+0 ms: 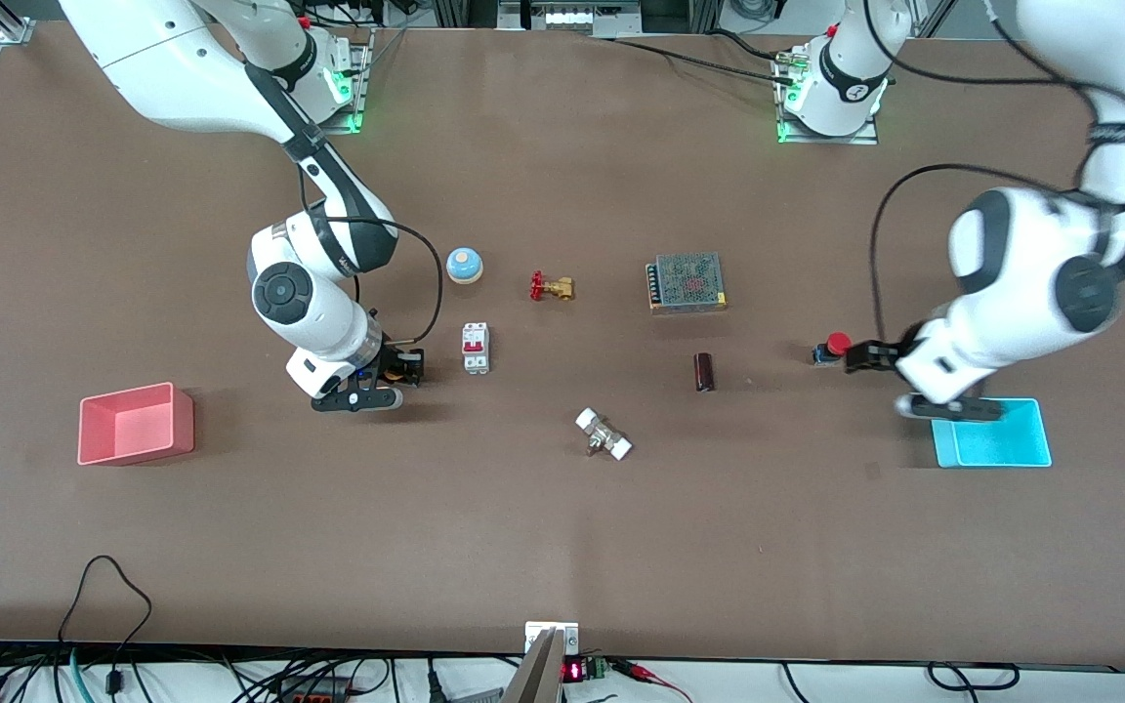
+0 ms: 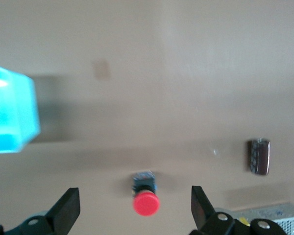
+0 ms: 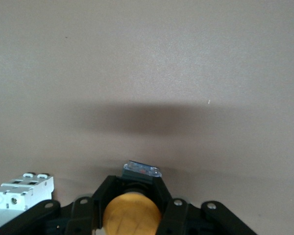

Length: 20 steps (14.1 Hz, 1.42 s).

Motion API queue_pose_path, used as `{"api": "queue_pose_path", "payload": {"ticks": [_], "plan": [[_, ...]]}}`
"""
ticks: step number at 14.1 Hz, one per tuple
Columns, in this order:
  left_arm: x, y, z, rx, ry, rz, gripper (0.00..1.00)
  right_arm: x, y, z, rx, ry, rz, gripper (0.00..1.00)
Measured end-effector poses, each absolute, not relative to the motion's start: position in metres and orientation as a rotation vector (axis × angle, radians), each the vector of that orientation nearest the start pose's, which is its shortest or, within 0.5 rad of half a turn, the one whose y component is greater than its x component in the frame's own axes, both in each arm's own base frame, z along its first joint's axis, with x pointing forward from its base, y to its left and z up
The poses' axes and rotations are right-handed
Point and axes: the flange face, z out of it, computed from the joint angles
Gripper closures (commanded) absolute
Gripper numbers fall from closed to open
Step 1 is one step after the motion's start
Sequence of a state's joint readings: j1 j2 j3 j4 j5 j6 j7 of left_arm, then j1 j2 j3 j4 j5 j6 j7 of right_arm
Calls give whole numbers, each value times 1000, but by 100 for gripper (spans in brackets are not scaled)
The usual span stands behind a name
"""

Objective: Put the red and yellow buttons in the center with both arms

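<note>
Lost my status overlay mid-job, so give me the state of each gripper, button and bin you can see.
Right gripper: shut on the yellow-capped push button.
Left gripper: open, fingers either side of the red-capped push button, not gripping it.
Red-capped push button: resting on the brown tabletop, toward the left arm's end.
Pink bin: upright, nothing inside.
Cyan tray: partly covered by the left arm; what shows holds nothing.

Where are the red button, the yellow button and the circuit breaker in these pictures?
red button (image 2: 146, 203): left wrist view, on its round red cap.
yellow button (image 3: 132, 214): right wrist view, on its orange-yellow cap, between the right end effector's fingers.
circuit breaker (image 1: 476, 348): front view, on its white body.
</note>
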State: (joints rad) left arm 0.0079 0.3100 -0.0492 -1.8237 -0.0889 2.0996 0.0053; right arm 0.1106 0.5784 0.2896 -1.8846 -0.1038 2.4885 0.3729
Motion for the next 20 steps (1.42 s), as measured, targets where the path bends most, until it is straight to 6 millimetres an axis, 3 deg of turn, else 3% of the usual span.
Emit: {"api": "queue_pose_path", "payload": {"ticks": [1,3,4,6,9,11,14,17,20], "plan": [[632,-16,380,-3227,-32,16,0,594,240,214,-3040,-96,-24,40],[638,0,404,-3220,-70,-39,0,594,239,212,-3047,-104,-26,5],[640,3,416,-3219,-75,-45,0,595,238,212,-3046,-101,-31,0],[643,3,448,-3221,-88,-15,0,604,237,222,-3039,-92,-70,0],[642,0,508,-3217,-145,20,0,630,234,259,-3029,-46,-99,0],[637,0,539,-3214,-156,44,0,651,221,309,-3027,28,-59,0],[633,3,560,-3214,-162,35,0,668,178,406,-3044,49,-84,0],[632,4,560,-3212,-163,44,0,656,100,493,-3080,95,-106,0],[632,3,560,-3171,-143,40,0,632,13,553,-3084,180,-111,0]]}}
